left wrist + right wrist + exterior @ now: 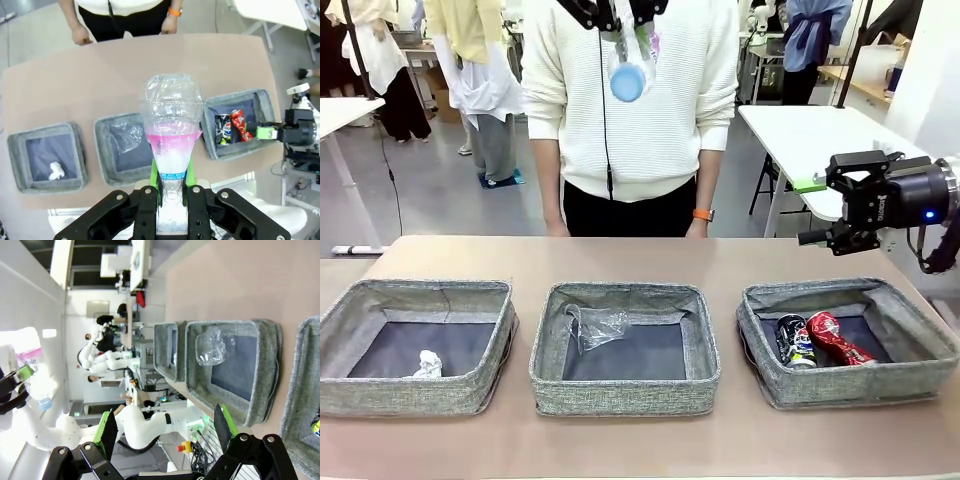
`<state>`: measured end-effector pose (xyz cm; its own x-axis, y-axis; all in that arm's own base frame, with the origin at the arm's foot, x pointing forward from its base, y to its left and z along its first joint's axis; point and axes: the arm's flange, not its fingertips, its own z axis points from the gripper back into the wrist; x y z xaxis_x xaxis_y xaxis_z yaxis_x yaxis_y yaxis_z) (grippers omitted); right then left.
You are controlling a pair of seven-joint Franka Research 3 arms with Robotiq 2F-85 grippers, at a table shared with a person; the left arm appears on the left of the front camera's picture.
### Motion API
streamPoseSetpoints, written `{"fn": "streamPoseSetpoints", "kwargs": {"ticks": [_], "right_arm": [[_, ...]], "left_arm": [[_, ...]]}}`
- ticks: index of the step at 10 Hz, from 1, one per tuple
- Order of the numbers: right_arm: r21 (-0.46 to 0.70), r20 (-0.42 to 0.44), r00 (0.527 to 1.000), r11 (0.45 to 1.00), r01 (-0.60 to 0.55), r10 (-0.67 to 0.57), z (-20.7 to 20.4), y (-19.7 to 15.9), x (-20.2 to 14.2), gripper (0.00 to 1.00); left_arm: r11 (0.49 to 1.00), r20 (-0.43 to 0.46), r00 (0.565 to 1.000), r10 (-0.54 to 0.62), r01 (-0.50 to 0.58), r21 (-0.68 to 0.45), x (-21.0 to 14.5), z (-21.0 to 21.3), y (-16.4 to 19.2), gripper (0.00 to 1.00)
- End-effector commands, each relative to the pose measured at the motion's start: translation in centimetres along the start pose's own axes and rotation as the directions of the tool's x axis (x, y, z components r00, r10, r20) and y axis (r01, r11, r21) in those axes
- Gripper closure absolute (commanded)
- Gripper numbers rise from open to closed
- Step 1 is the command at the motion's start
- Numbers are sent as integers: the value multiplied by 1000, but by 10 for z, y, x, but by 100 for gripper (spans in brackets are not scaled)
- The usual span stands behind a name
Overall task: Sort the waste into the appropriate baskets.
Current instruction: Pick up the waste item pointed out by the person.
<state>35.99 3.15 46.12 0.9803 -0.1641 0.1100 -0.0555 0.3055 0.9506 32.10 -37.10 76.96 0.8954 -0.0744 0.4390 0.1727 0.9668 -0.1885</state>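
Note:
My left gripper hangs high over the table's middle, shut on a clear plastic bottle whose blue cap points toward the front camera. In the left wrist view its green pads clamp the bottle above the baskets. Three grey baskets stand in a row. In the left basket lies a white paper ball. A crumpled clear plastic bag lies in the middle one. The right basket holds a dark printed can and a crushed red can. My right gripper is open beyond the right basket, holding nothing.
A person in a white sweater stands at the far edge, hands resting near the table. The brown tabletop between the baskets and the person is bare. A white table stands behind at the right.

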Motion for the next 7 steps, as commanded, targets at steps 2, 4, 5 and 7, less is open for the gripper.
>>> {"fn": "streamPoseSetpoints", "kwargs": {"ticks": [2, 4, 5, 7], "right_arm": [[9, 0, 1000, 1000, 19, -19, 1, 5, 2, 0], [9, 0, 1000, 1000, 19, -19, 1, 5, 2, 0], [9, 0, 1000, 1000, 19, -19, 1, 5, 2, 0], [9, 0, 1000, 1000, 19, -19, 1, 5, 2, 0]], "left_arm": [[1000, 34, 999, -5, 6, -12, -2, 11, -2, 80], [1000, 34, 999, -5, 6, -12, -2, 11, -2, 80], [1000, 34, 999, -5, 6, -12, -2, 11, -2, 80], [1000, 34, 999, -5, 6, -12, -2, 11, -2, 80]]}}
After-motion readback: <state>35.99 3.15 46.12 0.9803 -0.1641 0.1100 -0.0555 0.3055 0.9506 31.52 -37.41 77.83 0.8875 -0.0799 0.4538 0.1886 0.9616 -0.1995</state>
